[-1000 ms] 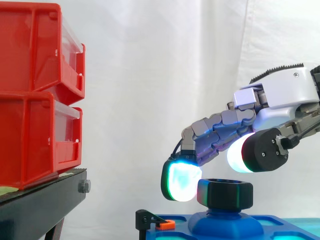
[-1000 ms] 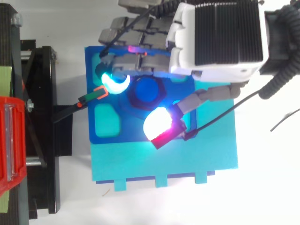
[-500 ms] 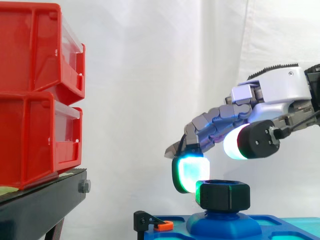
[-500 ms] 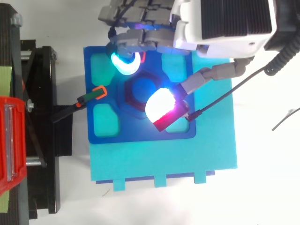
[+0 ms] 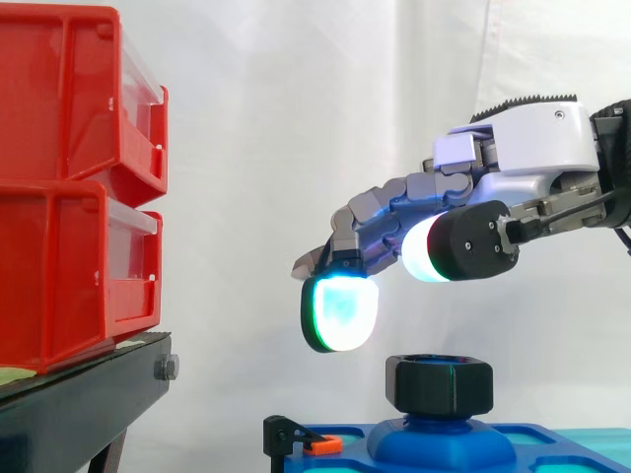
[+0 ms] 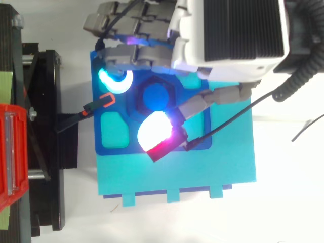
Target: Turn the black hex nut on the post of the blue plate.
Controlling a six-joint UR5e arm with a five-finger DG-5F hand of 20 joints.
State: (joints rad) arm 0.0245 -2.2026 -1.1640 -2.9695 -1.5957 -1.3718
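1. Black hex nut (image 5: 439, 384) in the side view: it sits on the blue post (image 5: 441, 439), which rises from the blue plate (image 5: 552, 441). Nothing touches it.
2. Same view, the hand (image 5: 518, 158) hangs above the nut with clear air between them. A second ago its glowing fingertip (image 5: 340, 312) was level with the nut's left flank. Now that pad is higher and further left, and the thumb pad (image 5: 426, 252) has risen too.
3. Fingers and thumb are apart and loosely bent, clasping nothing.
4. Red bins (image 5: 69, 177) stand on the black stand (image 5: 79, 404) at left, well apart from the work.
5. Top view: the nut (image 6: 171, 95) rings the post at the plate's (image 6: 121, 148) middle. One cyan fingertip (image 6: 114, 81) lies to its upper left and the bright thumb pad (image 6: 154, 132) overlaps its lower edge.
6. The hand (image 6: 228, 35) has swung back from its half-second-ago pose, so the pads straddle the nut again.
7. An orange-tipped clamp (image 6: 104, 99) grips the plate's left edge.
8. Judgement: the hand has let go after a stroke and is resetting for a fresh bite, so more turning is probably due.
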